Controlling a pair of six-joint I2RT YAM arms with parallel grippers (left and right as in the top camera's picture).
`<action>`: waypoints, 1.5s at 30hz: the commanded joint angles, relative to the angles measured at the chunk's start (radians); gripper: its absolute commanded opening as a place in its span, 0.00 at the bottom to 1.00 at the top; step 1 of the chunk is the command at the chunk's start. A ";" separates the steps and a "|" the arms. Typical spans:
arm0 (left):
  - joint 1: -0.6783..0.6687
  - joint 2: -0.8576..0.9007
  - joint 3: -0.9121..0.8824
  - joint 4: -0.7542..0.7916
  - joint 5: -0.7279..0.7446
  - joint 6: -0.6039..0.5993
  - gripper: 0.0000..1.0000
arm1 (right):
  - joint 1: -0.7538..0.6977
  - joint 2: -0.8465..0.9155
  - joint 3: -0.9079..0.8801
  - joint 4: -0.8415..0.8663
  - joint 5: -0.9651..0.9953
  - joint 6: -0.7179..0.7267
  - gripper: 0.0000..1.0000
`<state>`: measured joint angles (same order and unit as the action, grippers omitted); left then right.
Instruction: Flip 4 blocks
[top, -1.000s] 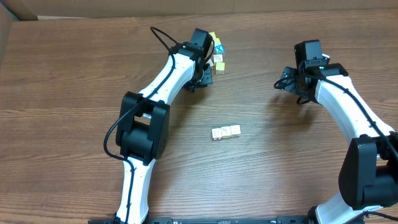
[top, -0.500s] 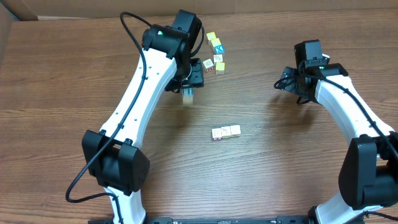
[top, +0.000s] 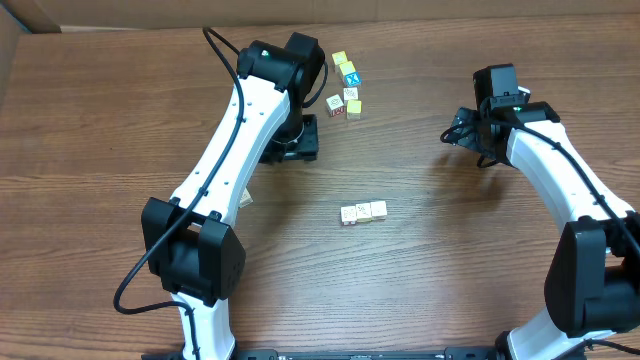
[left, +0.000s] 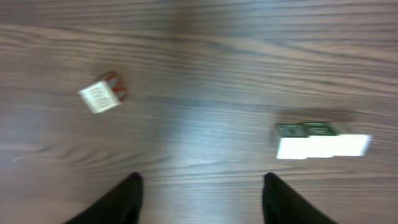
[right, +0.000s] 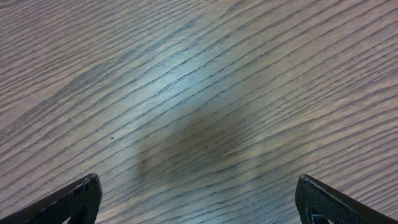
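Note:
Three cream blocks (top: 363, 212) lie in a short row mid-table, showing green edges in the left wrist view (left: 323, 142). A single block (left: 102, 98) with a red side lies loose to their left, half hidden beside the left arm in the overhead view (top: 247, 200). More blocks (top: 345, 100) cluster at the back, beside a blue X cube (top: 349, 77). My left gripper (left: 199, 186) hangs open above bare wood between the loose block and the row, holding nothing. At the right my right gripper (right: 199, 193) is wide open over bare table, with no block under it.
The left arm (top: 240, 130) arches over the table's left half, from its base at the front edge up to the back. The right arm (top: 560, 180) curves along the right side. The wooden table's back edge (top: 400, 22) runs just behind the cluster.
My left gripper has pulled back from the rear cluster and opened. A block that was at its jaws now lies on the table left of the row. The right arm has not moved.

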<state>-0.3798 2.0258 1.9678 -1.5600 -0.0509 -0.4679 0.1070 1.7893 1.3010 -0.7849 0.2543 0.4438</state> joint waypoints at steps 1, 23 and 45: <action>0.014 0.009 -0.008 -0.036 -0.135 -0.017 0.49 | 0.002 -0.007 0.016 0.006 0.014 -0.006 1.00; 0.281 0.009 -0.137 -0.053 -0.017 -0.020 0.64 | 0.002 -0.007 0.016 0.006 0.014 -0.006 1.00; 0.275 0.009 -0.504 0.395 0.033 -0.018 0.53 | 0.002 -0.007 0.016 0.006 0.014 -0.007 1.00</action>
<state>-0.0921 2.0277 1.4708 -1.1717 0.0029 -0.4942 0.1070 1.7893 1.3010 -0.7849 0.2546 0.4435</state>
